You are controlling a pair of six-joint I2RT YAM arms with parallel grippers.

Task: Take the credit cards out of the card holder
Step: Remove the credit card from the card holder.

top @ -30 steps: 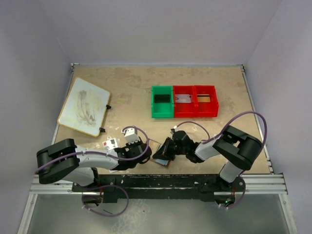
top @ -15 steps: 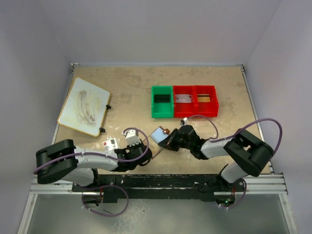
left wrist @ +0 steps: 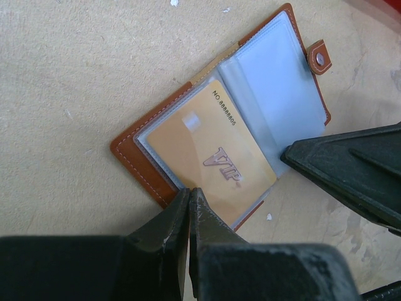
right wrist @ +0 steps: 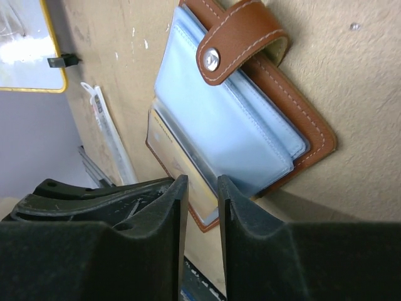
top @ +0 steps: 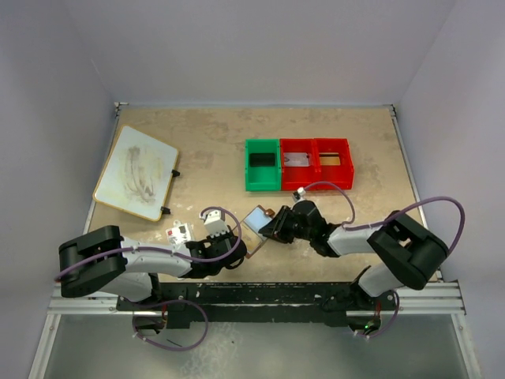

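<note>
While the desk [top: 205, 142] carries the card holder [left wrist: 269, 81] lying open, the left gripper [left wrist: 189, 194] is pressed together at its corner, the right gripper [right wrist: 199, 182] slightly apart at its edge; a golden credit card [left wrist: 210, 153] sits pocketed inside.

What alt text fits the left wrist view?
An open brown card holder lies on the table, a gold VIP card in its clear pocket. The shut left fingers meet at its lower edge; a right finger enters from the right.
</note>
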